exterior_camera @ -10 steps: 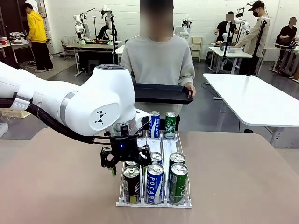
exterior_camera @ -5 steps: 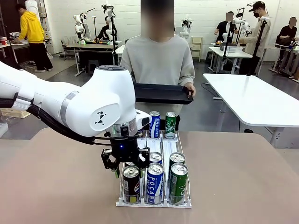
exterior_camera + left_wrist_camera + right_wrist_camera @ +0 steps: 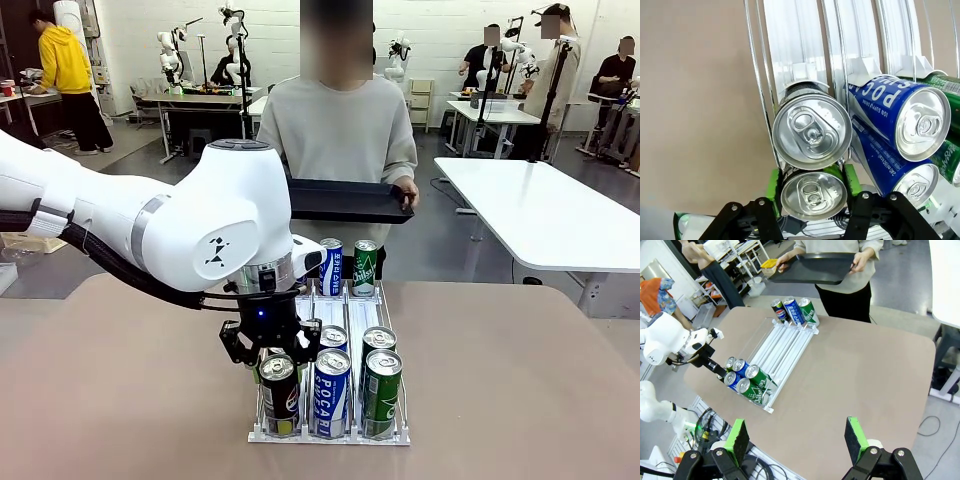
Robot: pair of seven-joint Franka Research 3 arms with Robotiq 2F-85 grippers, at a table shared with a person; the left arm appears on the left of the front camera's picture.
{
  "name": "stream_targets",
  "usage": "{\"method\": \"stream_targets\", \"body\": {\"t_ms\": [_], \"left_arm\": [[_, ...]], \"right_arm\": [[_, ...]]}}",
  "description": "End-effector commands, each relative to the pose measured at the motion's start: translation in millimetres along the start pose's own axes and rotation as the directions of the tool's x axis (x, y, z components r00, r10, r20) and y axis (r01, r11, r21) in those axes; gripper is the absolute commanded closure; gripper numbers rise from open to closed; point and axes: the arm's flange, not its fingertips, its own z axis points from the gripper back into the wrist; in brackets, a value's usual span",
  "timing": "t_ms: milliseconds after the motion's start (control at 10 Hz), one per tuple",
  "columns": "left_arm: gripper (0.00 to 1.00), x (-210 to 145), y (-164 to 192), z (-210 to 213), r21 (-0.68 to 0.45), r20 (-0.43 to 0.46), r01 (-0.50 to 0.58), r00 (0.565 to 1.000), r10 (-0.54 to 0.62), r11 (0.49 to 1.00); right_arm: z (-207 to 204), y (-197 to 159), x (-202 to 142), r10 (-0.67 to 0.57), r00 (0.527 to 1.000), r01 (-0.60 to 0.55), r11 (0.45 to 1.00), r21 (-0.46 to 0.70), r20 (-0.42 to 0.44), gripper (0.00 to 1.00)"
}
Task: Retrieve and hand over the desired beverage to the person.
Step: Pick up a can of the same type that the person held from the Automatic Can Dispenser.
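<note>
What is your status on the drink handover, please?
Left gripper shut on front dark can, left lane of rack. Right gripper open, empty, high over table. Person holds black tray. Blue can close beside it.

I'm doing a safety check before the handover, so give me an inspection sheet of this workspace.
Surface: brown table, no spills seen.
Job's things: can rack with three lanes, cans at both ends.
Clutter: nothing seen.
Grippers: left gripper shut on the dark front can; right gripper open, holding nothing.
Cables: black cable along the left arm.
Surroundings: person at the far side holding a black tray.
</note>
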Motion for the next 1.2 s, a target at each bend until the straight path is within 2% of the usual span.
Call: {"method": "stream_targets", "body": {"t_ms": [0, 200, 400, 700, 1100], "left_arm": [[1.00, 0.3, 0.4, -4.0, -0.019, -0.038, 0.017, 0.999, -0.017, 1.000], [1.00, -1.7, -6.0, 6.1, 0.034, -0.051, 0.091, 0.995, -0.089, 0.995], [1.00, -7.8, -15.9, 39.3, 0.082, -0.094, 0.174, 0.982, -0.166, 0.981], [1.00, -9.4, -30.7, 126.6, 0.126, -0.099, 0.223, 0.972, -0.212, 0.967], [1.00, 8.7, -38.1, 236.8, 0.089, -0.009, 0.200, 0.980, -0.200, 0.976]], "right_arm": [[-2.1, -1.1, 1.5, 0.007, 1.000, -0.007, 1.000, 0.018, 0.011, 0.00], [-2.1, -1.1, 1.5, 0.007, 1.000, -0.007, 1.000, 0.018, 0.011, 0.00], [-2.1, -1.1, 1.5, 0.007, 1.000, -0.007, 1.000, 0.018, 0.011, 0.00], [-2.1, -1.1, 1.5, 0.007, 1.000, -0.007, 1.000, 0.018, 0.011, 0.00], [-2.1, -1.1, 1.5, 0.007, 1.000, -0.007, 1.000, 0.018, 0.011, 0.00]]}}
